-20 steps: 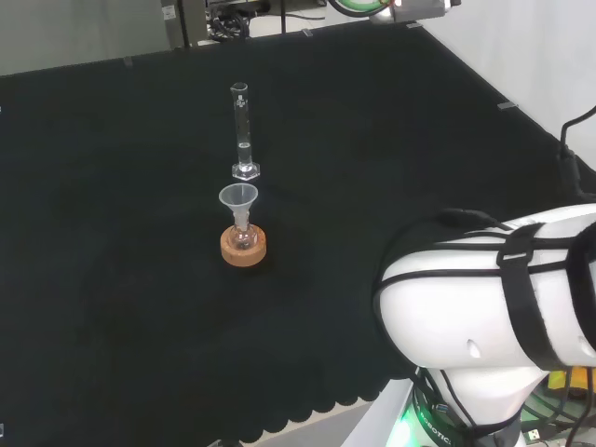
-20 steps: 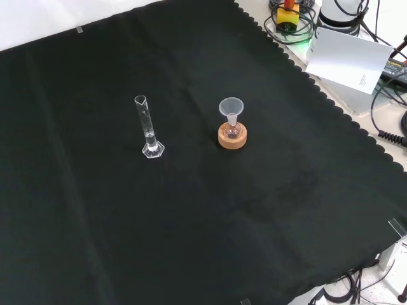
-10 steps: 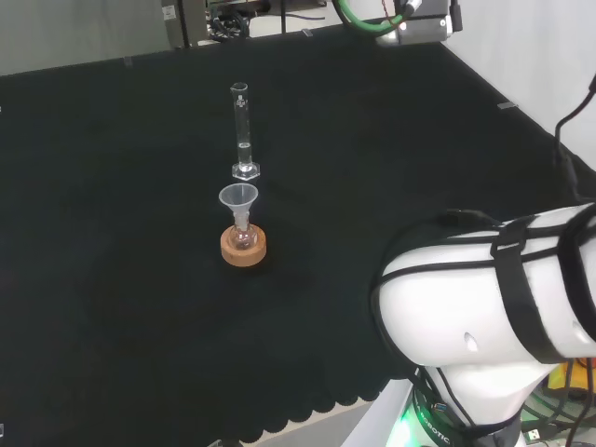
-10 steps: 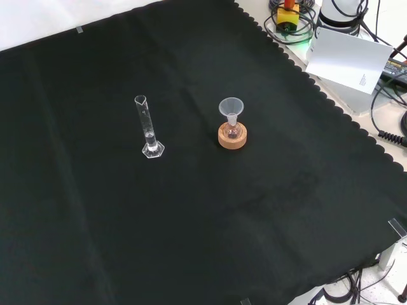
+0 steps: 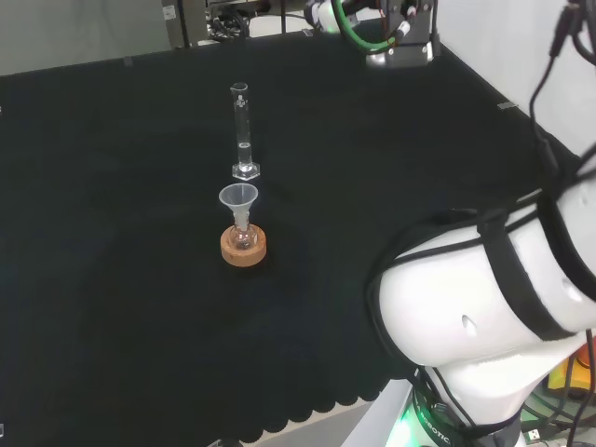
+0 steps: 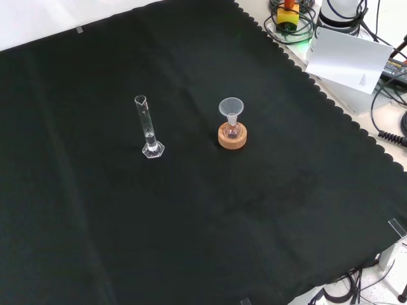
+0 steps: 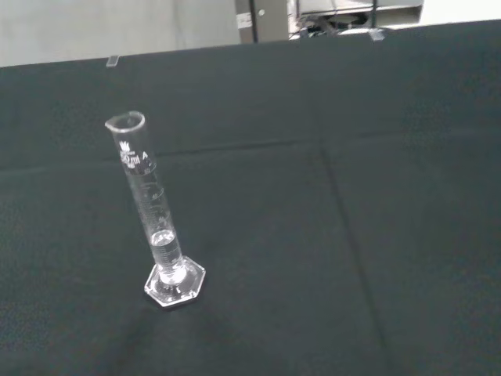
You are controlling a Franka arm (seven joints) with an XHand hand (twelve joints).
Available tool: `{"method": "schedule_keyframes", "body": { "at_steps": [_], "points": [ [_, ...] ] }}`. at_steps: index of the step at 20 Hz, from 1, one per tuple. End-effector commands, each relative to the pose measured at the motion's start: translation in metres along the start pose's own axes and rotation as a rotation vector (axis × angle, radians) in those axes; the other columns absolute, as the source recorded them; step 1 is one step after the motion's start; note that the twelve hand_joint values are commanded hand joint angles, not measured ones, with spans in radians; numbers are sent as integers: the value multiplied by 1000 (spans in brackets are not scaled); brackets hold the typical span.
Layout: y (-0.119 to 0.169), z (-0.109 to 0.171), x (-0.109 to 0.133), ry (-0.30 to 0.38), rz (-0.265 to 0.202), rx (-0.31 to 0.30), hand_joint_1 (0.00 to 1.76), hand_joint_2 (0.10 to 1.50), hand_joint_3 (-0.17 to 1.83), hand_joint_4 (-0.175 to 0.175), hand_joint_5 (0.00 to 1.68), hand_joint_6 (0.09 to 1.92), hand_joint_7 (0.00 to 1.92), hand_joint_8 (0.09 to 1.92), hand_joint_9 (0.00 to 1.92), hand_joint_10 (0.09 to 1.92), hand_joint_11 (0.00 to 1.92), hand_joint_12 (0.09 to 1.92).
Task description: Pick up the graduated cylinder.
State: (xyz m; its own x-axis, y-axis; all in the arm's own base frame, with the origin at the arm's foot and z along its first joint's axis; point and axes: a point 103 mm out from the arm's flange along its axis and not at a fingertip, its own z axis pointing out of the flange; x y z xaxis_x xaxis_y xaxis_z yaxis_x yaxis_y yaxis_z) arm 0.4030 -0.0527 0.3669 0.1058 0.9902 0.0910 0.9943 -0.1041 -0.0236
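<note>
Cloth [image 6: 286, 210]: black, covering the whole bench under my work.
My arm's link [image 5: 466, 317]: the big white shape with black straps at the head view's right.
My hand: whether it is spread or closed I cannot tell.
Graduated cylinder [image 7: 153, 211]: upright on its six-sided foot. It stands free on the cloth out ahead of my palm, apart from me, with nothing touching it.
Cork ring [image 6: 232, 138]: near the cylinder but apart from it, carrying a small flask [image 6: 232, 130].
Funnel [image 6: 231, 107]: seated in the flask's neck.
Wrist view: shows the cylinder's printed scale and its lip.
Front view: cylinder [image 6: 147, 130] left of the ring.
Head view: cylinder [image 5: 242, 130] behind the ring.
</note>
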Motion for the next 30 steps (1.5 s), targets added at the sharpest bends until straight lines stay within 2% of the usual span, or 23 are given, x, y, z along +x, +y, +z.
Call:
{"method": "schedule_keyframes", "body": {
  "at_steps": [1,7,14,21,27,30],
  "points": [
    [82,86,-15,123,-64,-6,422,1092,268,-52,333,87,125,586,319,685,152,1361],
    [105,133,-6,147,-104,40,448,1066,271,-54,342,87,144,605,342,683,163,1358],
    [120,168,5,214,-160,65,471,1021,292,-55,330,87,129,623,352,669,182,1351],
    [132,192,11,266,-189,94,527,971,290,-56,301,87,123,629,356,667,193,1352],
    [138,206,7,370,-219,47,667,894,308,-62,312,87,176,660,427,663,226,1347],
    [142,211,7,405,-245,63,730,858,315,-66,329,87,186,667,442,658,238,1348]
  ]
}}
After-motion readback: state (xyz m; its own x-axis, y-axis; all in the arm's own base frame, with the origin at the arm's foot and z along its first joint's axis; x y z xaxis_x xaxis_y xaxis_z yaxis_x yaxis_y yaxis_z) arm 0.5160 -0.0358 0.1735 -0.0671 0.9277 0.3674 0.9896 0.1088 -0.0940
